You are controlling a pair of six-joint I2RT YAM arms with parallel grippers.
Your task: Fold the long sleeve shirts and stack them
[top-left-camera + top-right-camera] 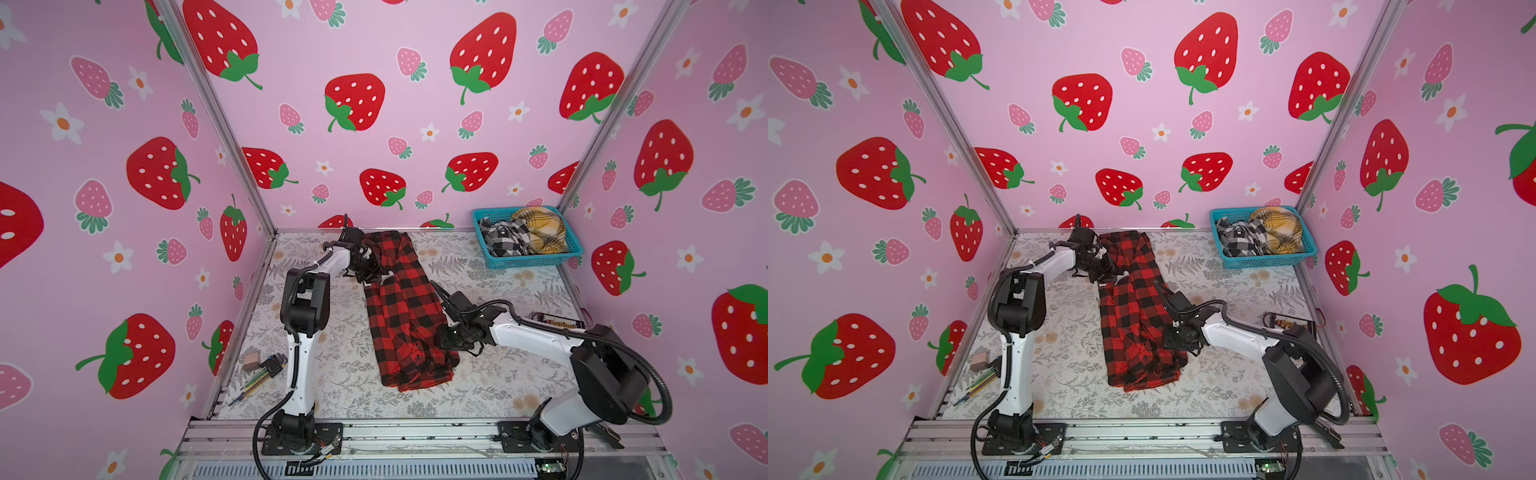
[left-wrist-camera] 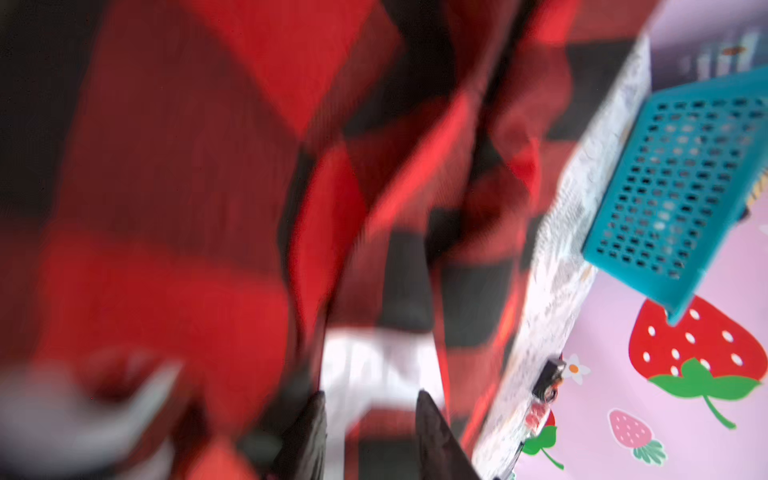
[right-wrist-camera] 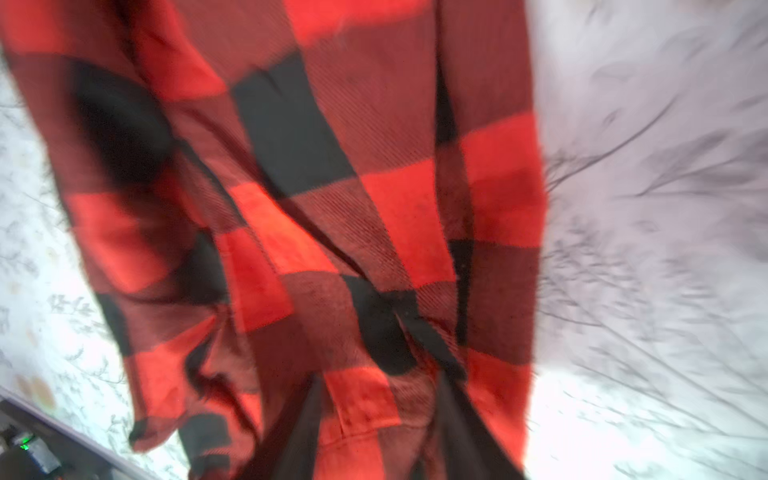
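lengthwise fold looks done: left hand (image 2: 370, 395) has let go of red shirt (image 1: 399, 316) at 11 o'clock; right hand (image 3: 378, 378) at 4, grip unclear. next probably hem to collar.

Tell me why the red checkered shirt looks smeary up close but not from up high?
Left wrist view: the red-and-black shirt is smeared, and the teal basket is fuzzy. Right wrist view: its checks streak, and the flowery tablecloth glares white. Both top views: everything looks crisp, though the walls bend. Probably motion blur.
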